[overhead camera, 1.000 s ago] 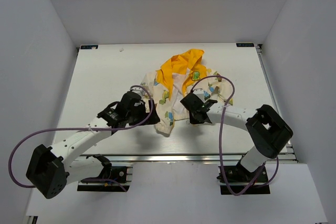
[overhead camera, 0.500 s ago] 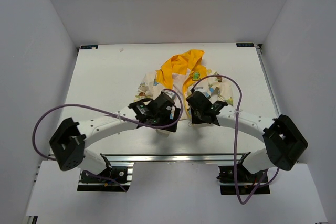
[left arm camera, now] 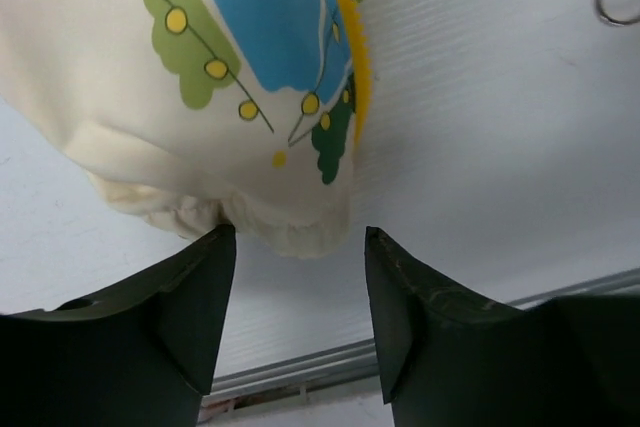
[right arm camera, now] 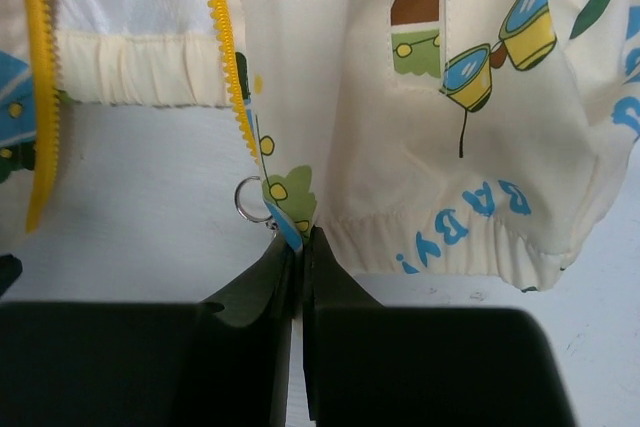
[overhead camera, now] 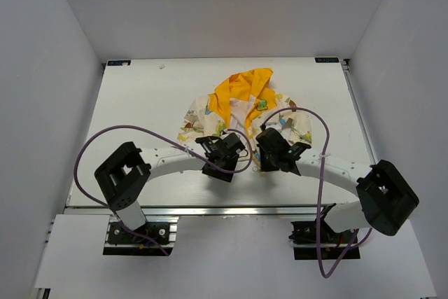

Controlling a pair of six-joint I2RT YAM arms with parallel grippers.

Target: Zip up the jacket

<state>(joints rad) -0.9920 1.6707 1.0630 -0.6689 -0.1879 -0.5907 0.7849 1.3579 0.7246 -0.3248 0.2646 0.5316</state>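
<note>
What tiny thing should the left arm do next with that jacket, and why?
Probably close the left fingers on the jacket hem. They stand open either side of its corner by the yellow zipper teeth, gripping nothing, while the right fingers are shut on the other front edge beside the metal ring. Both edges likely need holding to join the zipper.

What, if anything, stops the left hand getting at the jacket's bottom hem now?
Probably nothing: yes. The left hand is open, and the hem corner of the jacket lies just ahead of its gap. The right hand, pinching the other front edge, is clear.
</note>
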